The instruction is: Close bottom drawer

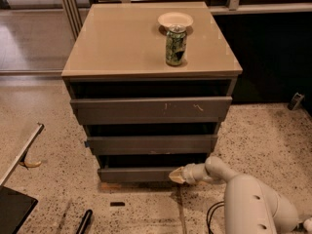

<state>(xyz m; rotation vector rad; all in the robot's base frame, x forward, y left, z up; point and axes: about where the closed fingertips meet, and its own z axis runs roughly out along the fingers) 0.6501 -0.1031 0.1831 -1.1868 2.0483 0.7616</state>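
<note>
The bottom drawer is the lowest, slimmest dark grey-brown front of the cabinet, near the floor. Its front sits slightly forward, with a dark gap above it. My gripper is at the right part of that drawer front, its pale tip touching or almost touching the front. The white arm reaches in from the lower right. The middle drawer front and the tall top drawer front with pale scratches are above.
A green can and a small white bowl stand on the beige cabinet top. Speckled floor surrounds the cabinet. A dark object lies lower left, a black tool near the bottom edge.
</note>
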